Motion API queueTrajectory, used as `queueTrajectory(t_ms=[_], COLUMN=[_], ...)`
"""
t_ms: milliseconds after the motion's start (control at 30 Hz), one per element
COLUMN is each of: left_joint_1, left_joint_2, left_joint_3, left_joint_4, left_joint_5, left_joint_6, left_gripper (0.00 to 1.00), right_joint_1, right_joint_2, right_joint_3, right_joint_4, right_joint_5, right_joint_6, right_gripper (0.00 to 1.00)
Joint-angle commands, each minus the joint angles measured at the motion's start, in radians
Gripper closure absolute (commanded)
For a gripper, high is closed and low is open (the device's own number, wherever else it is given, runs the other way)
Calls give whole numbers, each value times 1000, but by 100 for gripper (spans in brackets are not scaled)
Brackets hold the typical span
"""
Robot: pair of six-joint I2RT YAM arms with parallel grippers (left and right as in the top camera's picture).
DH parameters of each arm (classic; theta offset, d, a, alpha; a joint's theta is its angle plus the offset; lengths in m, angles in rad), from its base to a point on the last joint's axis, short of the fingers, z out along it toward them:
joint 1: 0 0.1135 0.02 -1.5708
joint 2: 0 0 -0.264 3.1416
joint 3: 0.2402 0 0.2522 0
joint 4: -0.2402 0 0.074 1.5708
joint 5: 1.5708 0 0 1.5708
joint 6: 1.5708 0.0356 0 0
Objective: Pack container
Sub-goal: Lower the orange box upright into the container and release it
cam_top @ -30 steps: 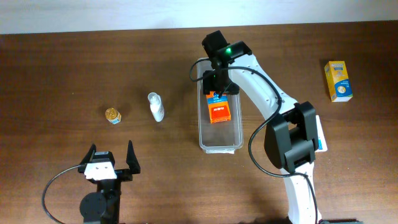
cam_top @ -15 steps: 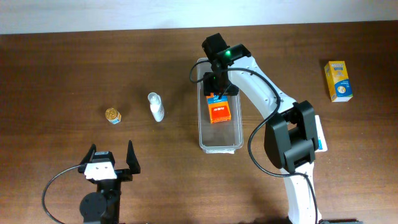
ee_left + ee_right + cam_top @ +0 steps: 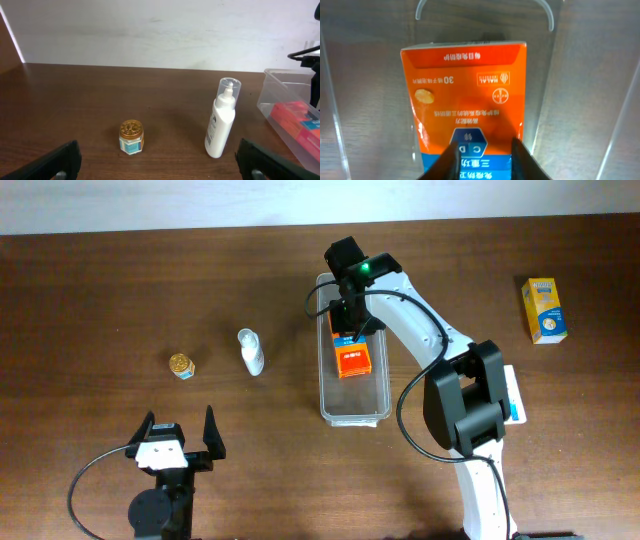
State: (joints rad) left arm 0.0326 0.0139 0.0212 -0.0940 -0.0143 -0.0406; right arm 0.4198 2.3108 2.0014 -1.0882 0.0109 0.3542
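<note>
The container [image 3: 322, 395] is a long clear plastic bin at the table's middle; it also shows in the left wrist view [image 3: 280, 80] and the right wrist view [image 3: 580, 75]. An orange and blue box [image 3: 354, 360] lies flat inside it, also seen in the left wrist view [image 3: 295, 112] and the right wrist view [image 3: 465, 85]. My right gripper [image 3: 350, 320] hovers over the box's blue band, its fingers [image 3: 485, 162] apart with nothing between them. My left gripper [image 3: 180, 442] is open and empty near the front edge [image 3: 160, 172].
A white pump bottle [image 3: 251, 352] [image 3: 222, 120] and a small gold-lidded jar [image 3: 181, 365] [image 3: 131, 136] stand left of the container. A yellow box [image 3: 544, 310] lies at the far right. A white and blue item [image 3: 514, 398] lies by the right arm's base.
The right gripper has shifted very slightly over the container. The orange box and the left arm have not moved.
</note>
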Motion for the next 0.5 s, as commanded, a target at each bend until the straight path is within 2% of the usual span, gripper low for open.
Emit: queueTrajectory(t_ms=[0,333,467], left_joint_1=[5,5,5], left_joint_2=[-6,-6,-6], left_joint_3=[-6,-6,-6], left_joint_4=[2,2,2], left_joint_5=[8,8,8], left_joint_6=[16,15,16], left_gripper=[1,1,1], right_joint_1=[5,5,5], right_joint_2=[14,19,19], right_joint_3=[-8,-9,-9], right_joint_4=[-3,-19,-20], right_joint_5=[31,19,-43], right_joint_6=[-25,-24,10], right_gripper=[78,83,83])
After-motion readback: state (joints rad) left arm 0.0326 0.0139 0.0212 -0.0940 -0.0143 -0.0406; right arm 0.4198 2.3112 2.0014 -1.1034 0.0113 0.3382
